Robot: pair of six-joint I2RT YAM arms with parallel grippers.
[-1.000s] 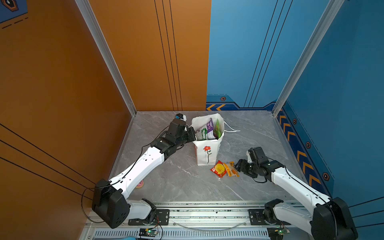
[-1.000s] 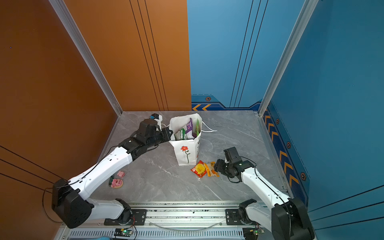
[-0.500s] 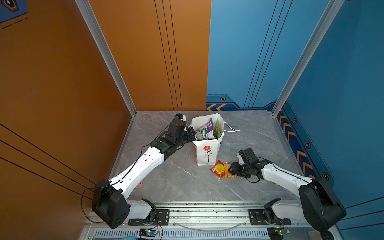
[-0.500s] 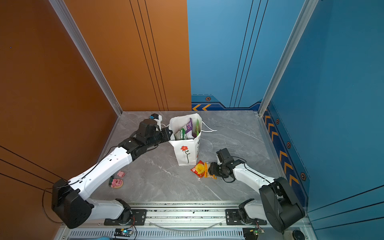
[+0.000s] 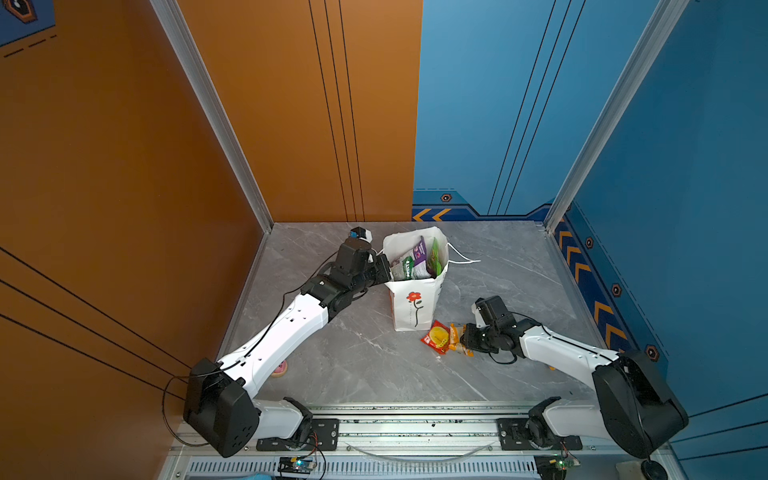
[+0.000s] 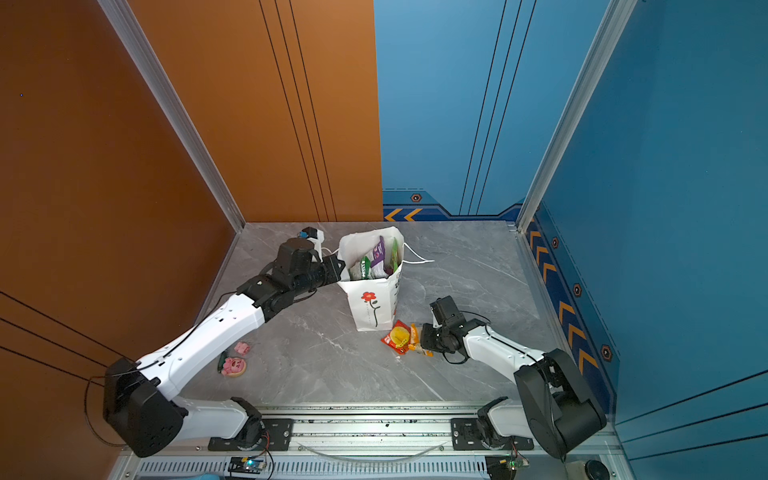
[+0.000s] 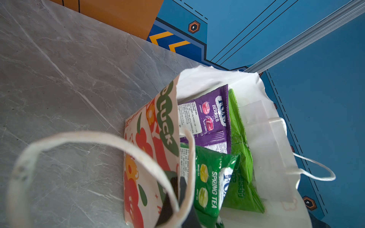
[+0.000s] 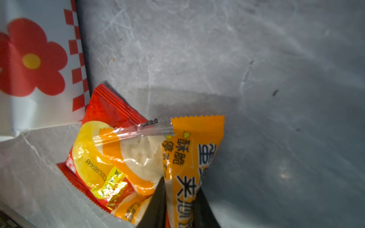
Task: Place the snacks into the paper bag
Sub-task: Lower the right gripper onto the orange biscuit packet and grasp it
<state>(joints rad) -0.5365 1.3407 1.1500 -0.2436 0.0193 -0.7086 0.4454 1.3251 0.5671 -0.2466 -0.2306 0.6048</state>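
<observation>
The white paper bag (image 5: 415, 309) (image 6: 374, 309) stands upright mid-table with a purple packet (image 7: 209, 118), a green packet (image 7: 240, 150) and a green-white packet (image 7: 209, 177) inside. My left gripper (image 5: 384, 270) (image 7: 178, 199) is shut on the bag's left rim. Beside the bag's foot a red packet with a yellow circle (image 5: 436, 336) (image 8: 102, 154) lies on the table, partly under an orange packet (image 5: 457, 341) (image 8: 189, 158). My right gripper (image 5: 467, 338) (image 8: 180, 207) is closing on the orange packet's near end, low at the table.
Pink round things (image 6: 233, 366) lie near the left arm at the front left. A white cord handle (image 5: 463, 259) trails to the bag's right. Orange and blue walls close in the grey marble table (image 5: 374, 374). A metal rail (image 5: 415, 428) runs along the front.
My right gripper has moved left to the packets by the bag and is closing on the orange one. The left arm and the bag have not moved.
</observation>
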